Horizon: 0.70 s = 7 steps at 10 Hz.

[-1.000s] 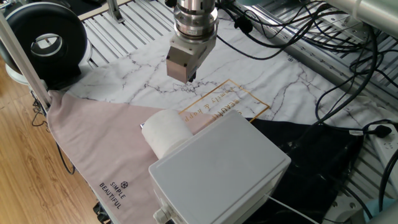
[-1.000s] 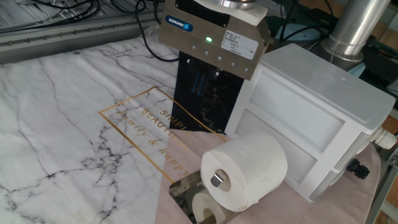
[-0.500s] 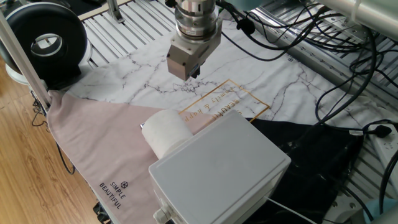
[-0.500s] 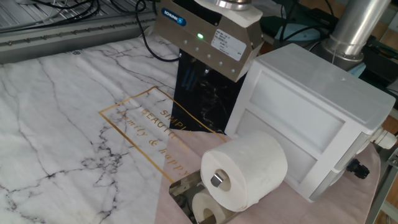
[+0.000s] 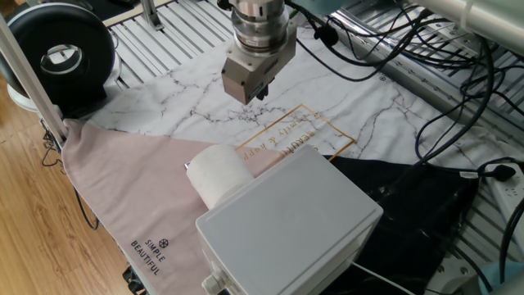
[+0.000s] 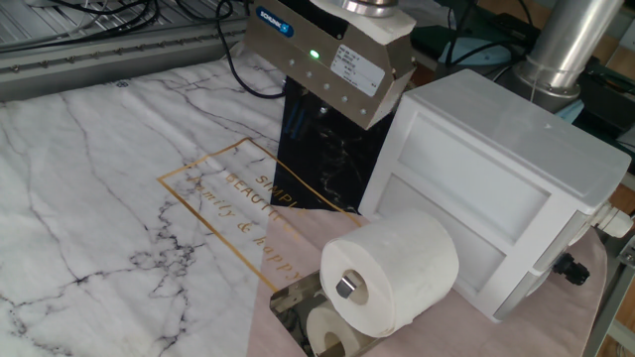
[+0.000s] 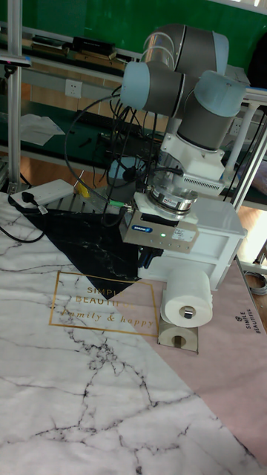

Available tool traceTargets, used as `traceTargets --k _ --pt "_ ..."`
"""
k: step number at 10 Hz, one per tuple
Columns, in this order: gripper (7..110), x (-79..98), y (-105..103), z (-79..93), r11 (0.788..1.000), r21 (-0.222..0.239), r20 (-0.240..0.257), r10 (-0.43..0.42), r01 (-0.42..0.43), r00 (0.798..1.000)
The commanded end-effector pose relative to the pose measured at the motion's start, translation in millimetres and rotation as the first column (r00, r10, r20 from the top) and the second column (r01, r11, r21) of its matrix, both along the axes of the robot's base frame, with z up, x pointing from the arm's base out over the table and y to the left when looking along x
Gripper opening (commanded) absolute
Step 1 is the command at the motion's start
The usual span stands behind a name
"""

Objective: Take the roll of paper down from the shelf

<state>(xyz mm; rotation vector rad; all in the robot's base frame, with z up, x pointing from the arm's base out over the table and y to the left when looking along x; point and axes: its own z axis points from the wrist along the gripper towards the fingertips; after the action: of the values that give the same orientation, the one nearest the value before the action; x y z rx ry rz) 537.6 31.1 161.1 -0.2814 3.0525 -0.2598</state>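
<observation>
Roll (image 6: pixel 395 268) is not being touched by the gripper (image 5: pixel 255 96), whose short dark fingers are showing only as a small stub under its body; whether the jaws are spread or pressed together cannot be told from any view, and nothing is being held between them. The gripper is hanging in the air over the marble-print cloth (image 6: pixel 89 188), near its gold-framed lettering, well apart from the roll. One roll is showing: it is sitting on a peg that is sticking out of the front of the grey box (image 6: pixel 496 188), its hollow core facing outward, directly above the shelf (image 6: pixel 298 302), a single shiny plate lying flat on the cloth and mirroring the roll's end. One box is standing behind the roll. One cloth is lying under everything, with a marble part, a pink one (image 5: pixel 123 188) and a black one (image 5: pixel 409 205). One arm (image 7: pixel 189 96) is carrying the gripper. Compared with a second ago, the gripper has shifted slightly sideways and has turned a little about its axis, while the roll, shelf and box are staying exactly where they were
</observation>
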Motion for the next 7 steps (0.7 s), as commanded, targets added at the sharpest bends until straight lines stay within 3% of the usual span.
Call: traceTargets --k 1,3,4,5,7 --pt "7 11.4 5.7 -3.7 1.0 0.016 0.038 -0.009 0.008 0.999" --pt "7 13.9 45.0 -14.8 0.995 0.079 -0.008 -0.066 0.067 0.998" --pt "7 23.5 80.2 -23.0 0.983 0.142 -0.009 -0.113 0.113 0.994" --pt "7 31.1 89.8 -25.2 0.985 0.116 -0.005 -0.13 0.129 0.992" --pt "7 13.9 115.2 -33.1 0.977 0.09 -0.046 -0.19 0.193 0.981"
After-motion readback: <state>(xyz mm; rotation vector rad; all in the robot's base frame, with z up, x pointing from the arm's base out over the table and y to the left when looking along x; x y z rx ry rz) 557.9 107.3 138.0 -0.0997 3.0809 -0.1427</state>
